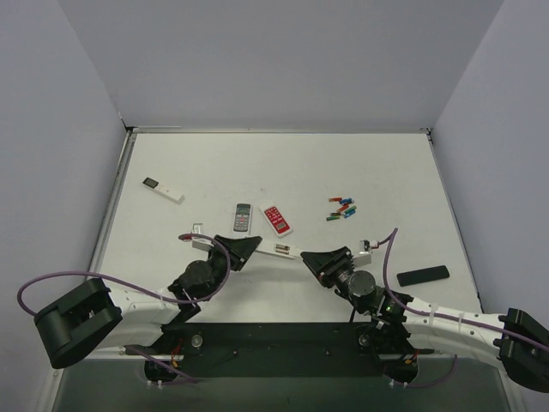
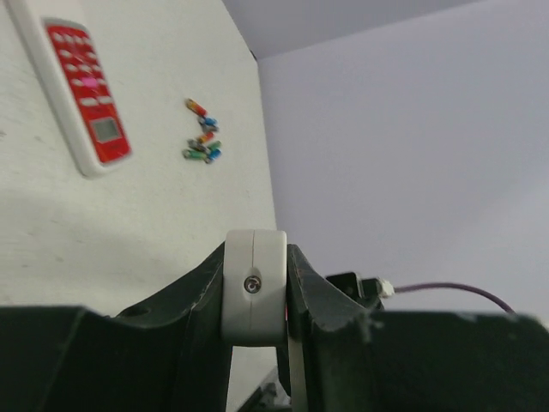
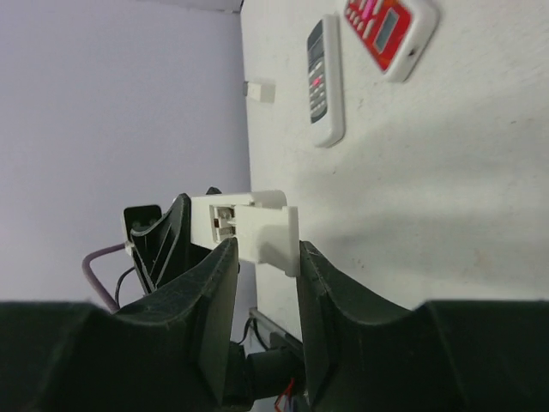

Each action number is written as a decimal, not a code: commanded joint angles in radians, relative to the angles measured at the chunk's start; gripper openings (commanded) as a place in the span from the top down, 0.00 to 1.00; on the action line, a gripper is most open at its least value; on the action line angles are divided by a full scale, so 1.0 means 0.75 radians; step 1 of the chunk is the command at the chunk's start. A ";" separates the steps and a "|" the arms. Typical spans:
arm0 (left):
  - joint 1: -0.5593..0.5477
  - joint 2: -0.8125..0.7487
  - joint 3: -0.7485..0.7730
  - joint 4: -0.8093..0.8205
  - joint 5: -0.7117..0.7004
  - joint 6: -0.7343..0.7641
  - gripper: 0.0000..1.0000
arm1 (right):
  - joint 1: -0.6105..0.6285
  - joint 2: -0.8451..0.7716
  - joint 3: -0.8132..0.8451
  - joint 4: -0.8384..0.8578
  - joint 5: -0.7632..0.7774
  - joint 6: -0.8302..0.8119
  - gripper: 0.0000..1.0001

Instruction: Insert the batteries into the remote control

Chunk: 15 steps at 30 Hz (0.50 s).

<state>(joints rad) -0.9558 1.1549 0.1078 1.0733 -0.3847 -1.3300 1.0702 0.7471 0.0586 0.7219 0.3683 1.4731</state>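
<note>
While you hold the remote control (image 1: 281, 250) at both ends, left gripper (image 1: 255, 246) fingers pinch 1 end and right gripper (image 1: 306, 256) fingers pinch the other; the batteries (image 1: 343, 208) lie clustered apart, beyond the right gripper.

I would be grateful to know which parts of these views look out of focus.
Left wrist view: batteries and red remote are soft, the clamped remote control sharper. Right wrist view: the right gripper is nearly black, detail lost. Top view: evenly lit, sharp.
</note>
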 commanded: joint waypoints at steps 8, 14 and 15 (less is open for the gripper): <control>0.043 0.000 -0.031 -0.040 -0.193 0.090 1.00 | -0.030 0.002 -0.144 -0.048 0.149 -0.027 0.97; 0.053 -0.012 -0.054 -0.087 -0.191 0.108 1.00 | -0.054 -0.053 -0.123 -0.214 0.141 0.012 1.00; 0.057 -0.046 -0.058 -0.126 -0.172 0.121 1.00 | -0.059 -0.071 -0.117 -0.283 0.135 -0.013 1.00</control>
<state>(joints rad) -0.9257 1.1614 0.0685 1.0134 -0.5091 -1.2720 1.0401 0.7406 0.0483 0.6212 0.4374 1.4681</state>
